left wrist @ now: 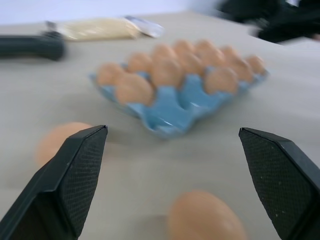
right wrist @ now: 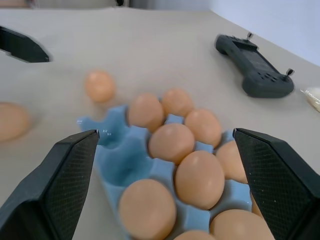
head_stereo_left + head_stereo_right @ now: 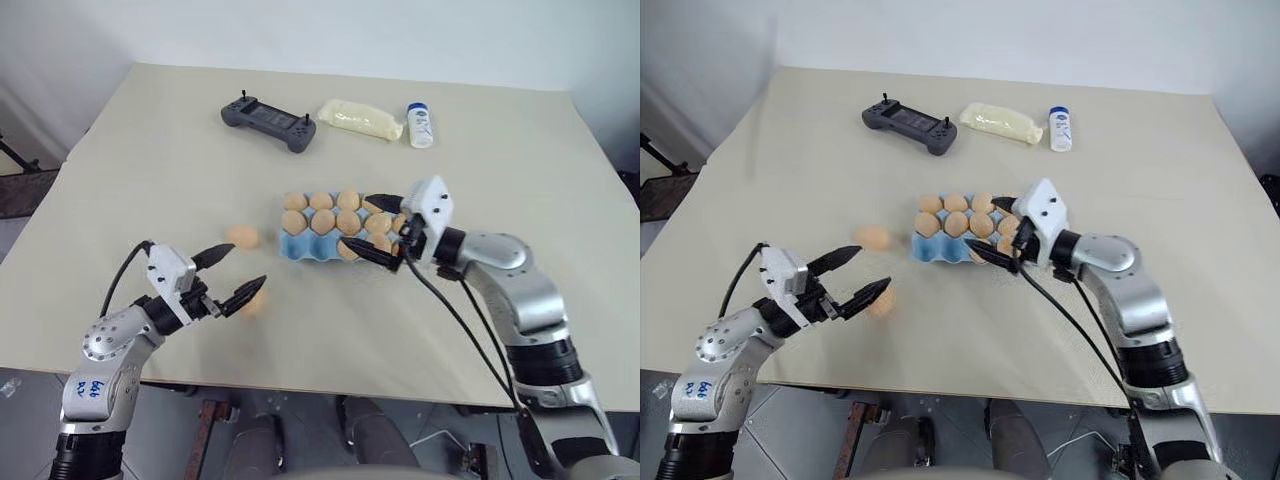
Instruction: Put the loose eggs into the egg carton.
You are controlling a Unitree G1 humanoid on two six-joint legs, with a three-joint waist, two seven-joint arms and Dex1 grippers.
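The light-blue egg carton (image 3: 300,247) lies mid-table with several tan eggs in its cups; the cups at its near left corner are bare. Two loose eggs rest on the table to its left: one (image 3: 241,236) just beside the carton, the other (image 3: 255,298) nearer the front edge. My left gripper (image 3: 241,268) hangs open and empty between these two eggs, with its lower fingertip well above the nearer egg (image 1: 205,217). My right gripper (image 3: 360,224) stands open at the carton's right end, with its fingers well above the eggs there and holding nothing.
A dark grey gamepad (image 3: 268,121) sits at the back of the table. To its right lie a pale yellow bag (image 3: 360,119) and a small white bottle (image 3: 421,124). The table's front edge runs just below my left gripper.
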